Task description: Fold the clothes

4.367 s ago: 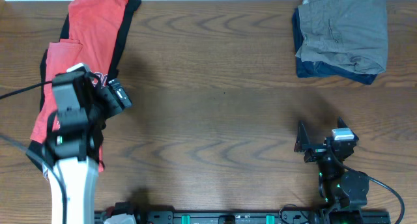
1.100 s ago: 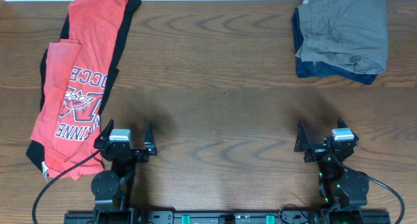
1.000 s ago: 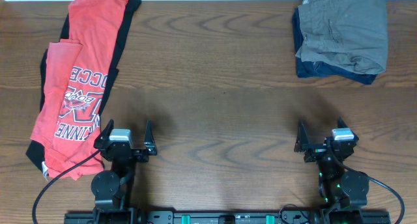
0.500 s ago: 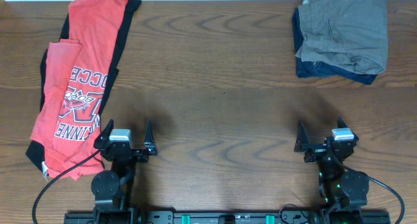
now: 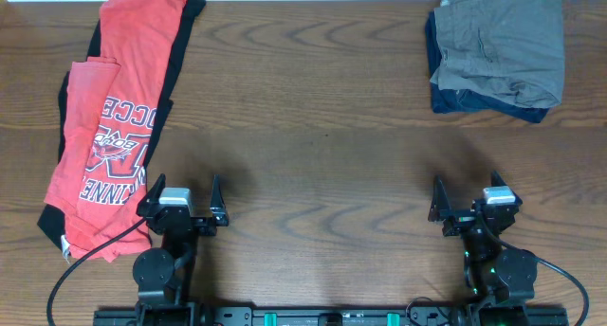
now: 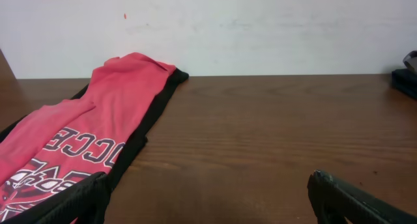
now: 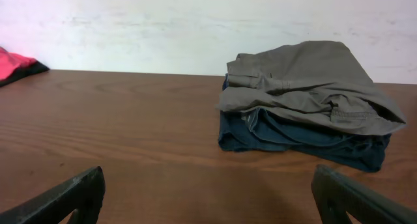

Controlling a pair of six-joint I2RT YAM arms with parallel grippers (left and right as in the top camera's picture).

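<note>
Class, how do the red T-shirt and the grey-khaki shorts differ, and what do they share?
The red T-shirt lies stretched long at left; the grey-khaki shorts sit folded at right. The T-shirt bears white lettering; the shorts are plain. The T-shirt rests on the table; the shorts top a dark navy garment. Both are cloth.

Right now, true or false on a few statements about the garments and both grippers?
1. The grey-khaki shorts lie folded on top of the dark navy garment. True.
2. The left gripper is shut on the red T-shirt. False: its jaws are wide open and hold nothing.
3. The right gripper is open and empty. True.
4. The shorts sit on the left arm's side of the table. False: they are at the far right corner, and the red T-shirt lies on the left side.
</note>
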